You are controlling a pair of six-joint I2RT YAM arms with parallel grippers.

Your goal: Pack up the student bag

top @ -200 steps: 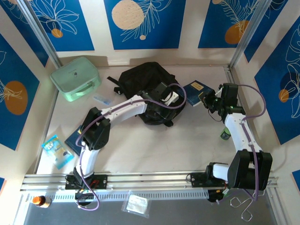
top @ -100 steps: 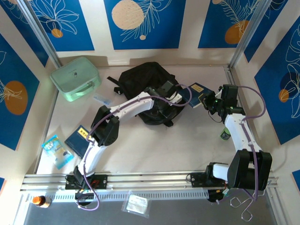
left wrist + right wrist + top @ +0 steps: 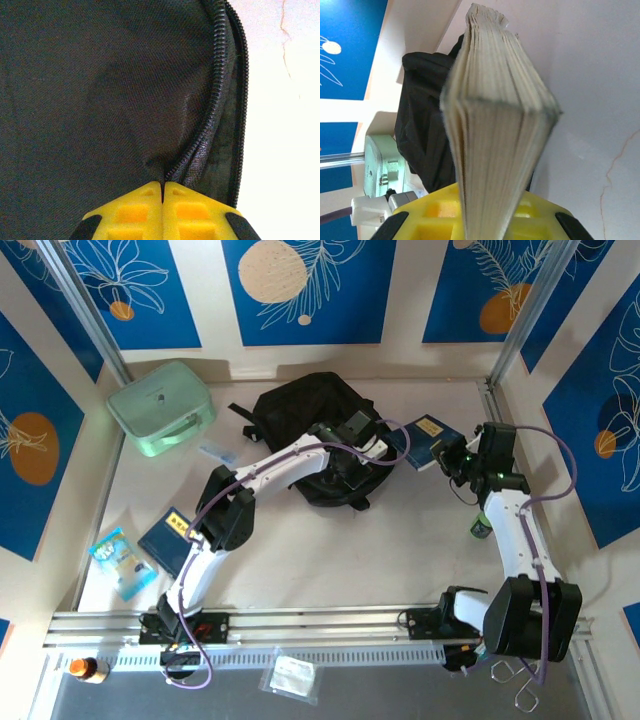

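Observation:
The student bag [image 3: 300,410], black fabric, lies at the back middle of the table. My left gripper [image 3: 352,464] reaches over its right side. In the left wrist view the yellow jaws of the left gripper [image 3: 162,187] are pressed together on puckered bag cloth [image 3: 100,90] right beside the open zip [image 3: 212,105]. My right gripper [image 3: 455,454] is shut on a blue-covered book [image 3: 428,436], held just right of the bag. The right wrist view faces the book's page edges [image 3: 495,115], which stand between the jaws of the right gripper [image 3: 487,212], with the bag [image 3: 422,145] behind.
A mint-green hard case [image 3: 160,407] sits at the back left. A small blue packet [image 3: 217,452], a dark blue notebook [image 3: 170,538] and a light blue packet [image 3: 122,560] lie on the left. A small green thing [image 3: 481,530] lies near the right arm. Walls close in on three sides.
The left gripper came down a little and its jaws closed on the cloth by the zip. The right gripper moved a little right with the book.

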